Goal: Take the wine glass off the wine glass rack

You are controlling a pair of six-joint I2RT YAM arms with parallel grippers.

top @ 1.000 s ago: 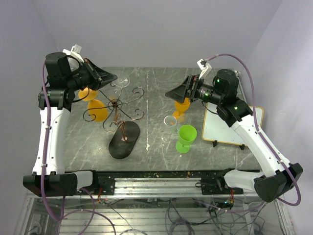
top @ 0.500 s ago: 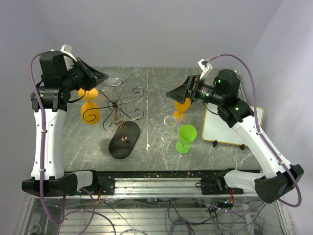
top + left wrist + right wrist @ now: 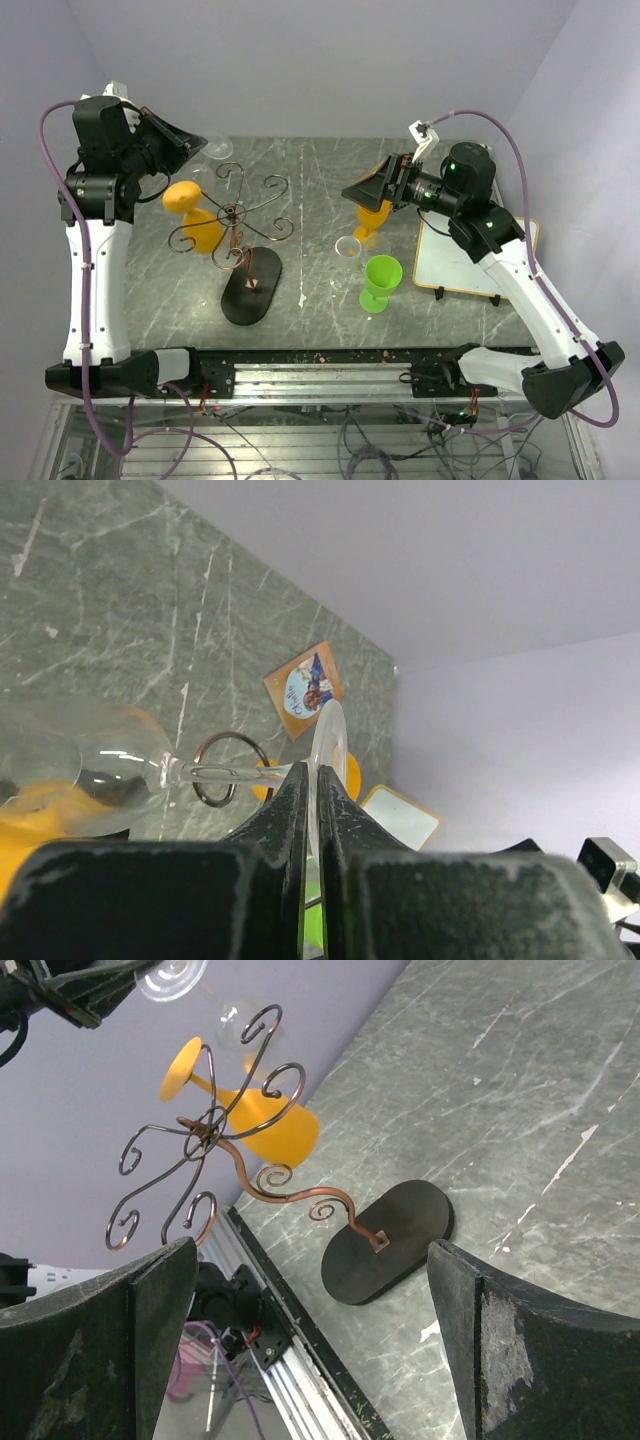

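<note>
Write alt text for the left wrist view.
The left hand is shut on the foot of a clear wine glass, held sideways, bowl at the picture's left. Behind it are a grey marble table and one copper loop of the wine glass rack.

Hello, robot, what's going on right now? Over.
Left hand shut on foot of clear wine glass. Right hand open, empty. Glass bowl close by wine glass rack scroll; orange glass hangs there.

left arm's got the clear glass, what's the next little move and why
Probably lift the clear glass up and away from the rack, swinging its bowl to the right. The left gripper has its jaws shut on the glass's foot, but in the right wrist view the bowl hangs close to one curled arm of the rack.
</note>
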